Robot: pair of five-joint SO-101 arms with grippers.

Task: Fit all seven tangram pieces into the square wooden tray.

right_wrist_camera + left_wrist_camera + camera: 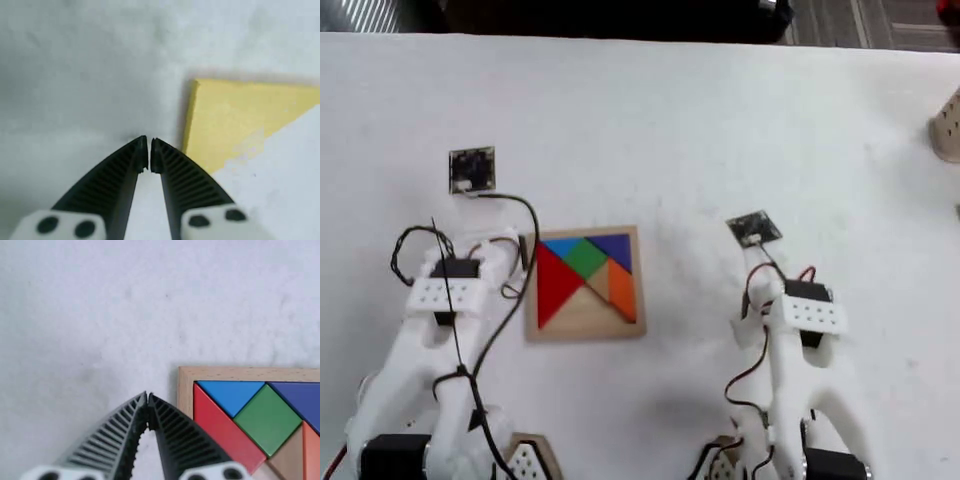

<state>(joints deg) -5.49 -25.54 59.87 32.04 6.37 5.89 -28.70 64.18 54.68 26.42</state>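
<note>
Flanking the square wooden tray (582, 322), left gripper (148, 396) and right gripper (149, 140) were pressed together, empty; such tips might shove the yellow wooden triangle (232, 120) away.

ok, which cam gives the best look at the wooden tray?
High view: the whole tray, pieces and bare wood. Left wrist view catches one corner. Right wrist view faces a yellow piece instead.
</note>
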